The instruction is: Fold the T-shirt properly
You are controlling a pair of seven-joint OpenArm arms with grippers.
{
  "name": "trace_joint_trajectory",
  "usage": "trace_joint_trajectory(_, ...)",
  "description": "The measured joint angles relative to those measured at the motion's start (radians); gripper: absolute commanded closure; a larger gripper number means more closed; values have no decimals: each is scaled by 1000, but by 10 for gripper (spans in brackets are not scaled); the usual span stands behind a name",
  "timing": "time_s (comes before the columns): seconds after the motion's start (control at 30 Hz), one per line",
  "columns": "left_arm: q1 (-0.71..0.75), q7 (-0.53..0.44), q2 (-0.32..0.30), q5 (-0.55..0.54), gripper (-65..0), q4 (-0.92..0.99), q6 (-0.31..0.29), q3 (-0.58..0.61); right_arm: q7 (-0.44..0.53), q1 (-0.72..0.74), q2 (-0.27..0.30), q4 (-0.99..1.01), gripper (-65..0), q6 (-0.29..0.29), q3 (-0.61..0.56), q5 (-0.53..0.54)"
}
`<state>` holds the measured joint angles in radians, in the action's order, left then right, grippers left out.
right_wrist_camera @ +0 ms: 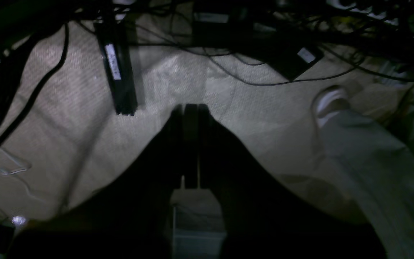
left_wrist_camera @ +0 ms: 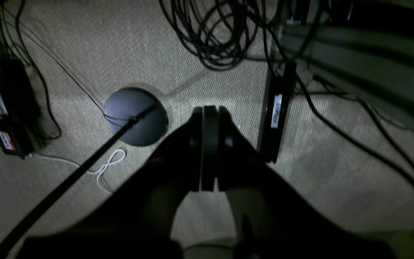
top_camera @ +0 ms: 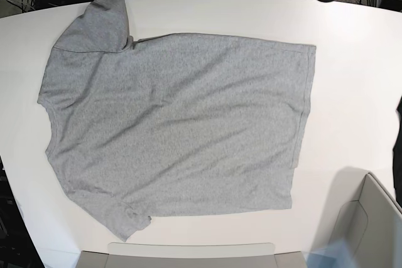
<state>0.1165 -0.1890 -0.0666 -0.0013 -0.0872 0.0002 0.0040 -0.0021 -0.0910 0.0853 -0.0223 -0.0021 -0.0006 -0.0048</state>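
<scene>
The light-grey T-shirt lies spread flat on the white table, plain side up with no lettering showing. Its neck end is at the left and its hem at the right. One sleeve points to the back left, the other to the front left. Both grippers show at the back edge of the base view. My left gripper is shut and empty, hanging over the carpet off the table. My right gripper is shut and empty, also over the carpet.
A grey box stands at the table's front right and a grey tray edge at the front. Below the arms are cables, a round stand base, a black bar and a person's shoe.
</scene>
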Motion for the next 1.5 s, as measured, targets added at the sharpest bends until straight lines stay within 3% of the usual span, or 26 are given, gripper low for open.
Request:
trace_joint_trajectory(0.23,-3,-6,0,0,-2,-2,0,0,-8,-34,8,3,-2,1,5,1)
trace_joint_trajectory(0.6,-1,-7,0,0,-2,-1,0,0,-5,32,5,-34,-2,0,7,2)
trace_joint_trajectory(0.8,-3,-7,0,0,-2,-1,0,0,-4,59,-38,-36,-2,5,2,2)
trace_joint_trajectory(0.9,-2,-8,0,0,-2,-1,0,0,3,53,-33,-36,-2,7,2,1)
trace_joint_trajectory(1.07,0,-7,0,0,-2,-1,0,0,-11,-28,2,-72,-2,2,2,0)
trace_joint_trajectory(1.27,44,-14,-9,0,-2,-37,0,0,4,-132,6,-215,-2,3,2,0)
trace_joint_trajectory(1.5,246,4,-68,-1,-2,-331,3,0,-20,-389,58,-500,-2,-2,0,-5)
